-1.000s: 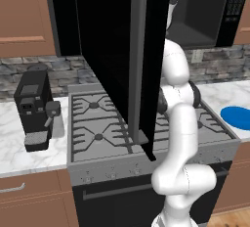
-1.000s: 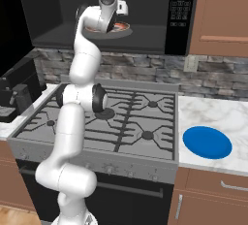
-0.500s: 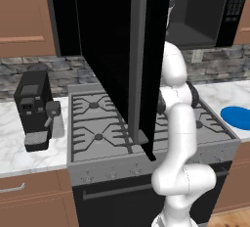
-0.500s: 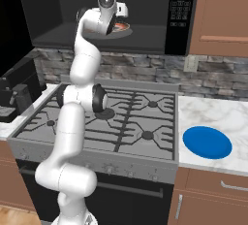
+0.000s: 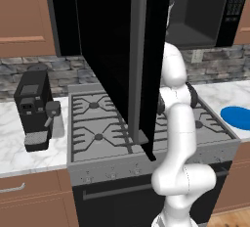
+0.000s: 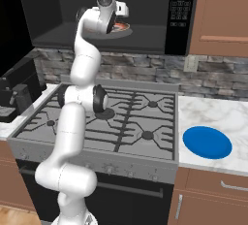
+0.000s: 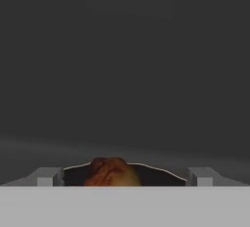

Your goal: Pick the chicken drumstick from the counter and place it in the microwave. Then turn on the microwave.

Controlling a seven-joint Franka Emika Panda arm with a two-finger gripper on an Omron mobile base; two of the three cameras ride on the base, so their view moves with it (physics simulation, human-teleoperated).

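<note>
One chicken drumstick (image 7: 110, 173) lies on the grey plate (image 6: 123, 30) inside the microwave (image 6: 145, 6), between the spread-wide fingers of the claw (image 6: 121, 18), which grips nothing. The open door (image 5: 127, 59) (black, grey-handled) juts over the stove (image 6: 126, 117); a coffee machine (image 5: 34, 108) and blue dish (image 6: 207, 142) sit on the counter (image 6: 218, 117).

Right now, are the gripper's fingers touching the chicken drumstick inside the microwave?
No. In the hand view the chicken drumstick sits between the spread fingertips, with a gap on each side; the right base view is too small.
</note>
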